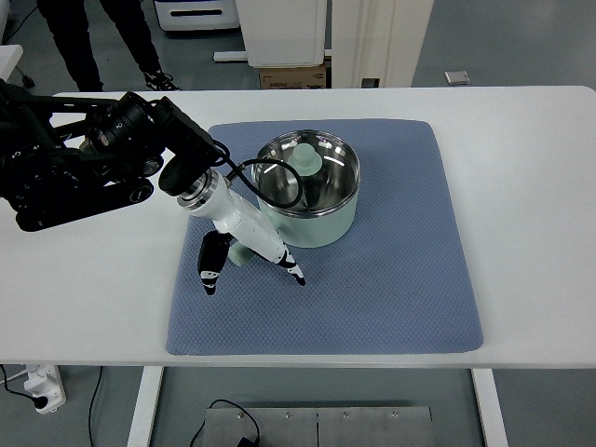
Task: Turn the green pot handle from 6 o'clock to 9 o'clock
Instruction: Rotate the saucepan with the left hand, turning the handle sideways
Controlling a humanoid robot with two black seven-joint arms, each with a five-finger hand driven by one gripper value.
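Just beyond your left hand (244, 244) sits the green pot (311, 189) on the blue mat (391, 279), its glass lid topped by 1 pale green knob (307, 158). The pot handle (240, 251) points toward the fingers (211, 270), which curl down around it; 1 fingertip reaches right of it. The white bench (531, 186) carries the mat. Behind the fingers, a person's legs (102, 37) stand past the bench.

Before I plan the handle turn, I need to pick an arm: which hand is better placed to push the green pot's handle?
Left. The left hand already sits at the handle on the green pot, lower left side. No right arm shows.
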